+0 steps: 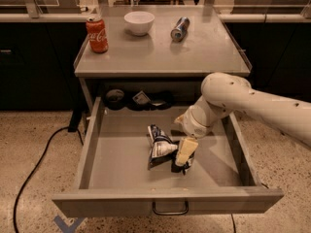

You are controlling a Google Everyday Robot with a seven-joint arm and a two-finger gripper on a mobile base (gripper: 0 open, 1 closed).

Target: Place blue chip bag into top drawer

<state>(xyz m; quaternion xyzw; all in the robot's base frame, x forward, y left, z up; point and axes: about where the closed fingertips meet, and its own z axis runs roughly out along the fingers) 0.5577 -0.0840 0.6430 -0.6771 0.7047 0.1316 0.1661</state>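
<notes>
The blue chip bag [158, 145] lies crumpled on the flat grey bottom of the open top drawer [116, 169], near its middle. It has a silvery-white front and dark blue edges. My gripper [183, 155] reaches down into the drawer from the right on the white arm [228, 98]. Its tip is at the bag's right end and touches it. The drawer is pulled far out, with its dark loop handle [170, 209] on the front.
On the cabinet top [204, 52] stand a red soda can [97, 34], a white bowl [139, 22] and a blue-silver slim can [180, 28] lying on its side. Dark items [138, 100] sit at the drawer's back. A black cable [36, 161] runs over the floor at left.
</notes>
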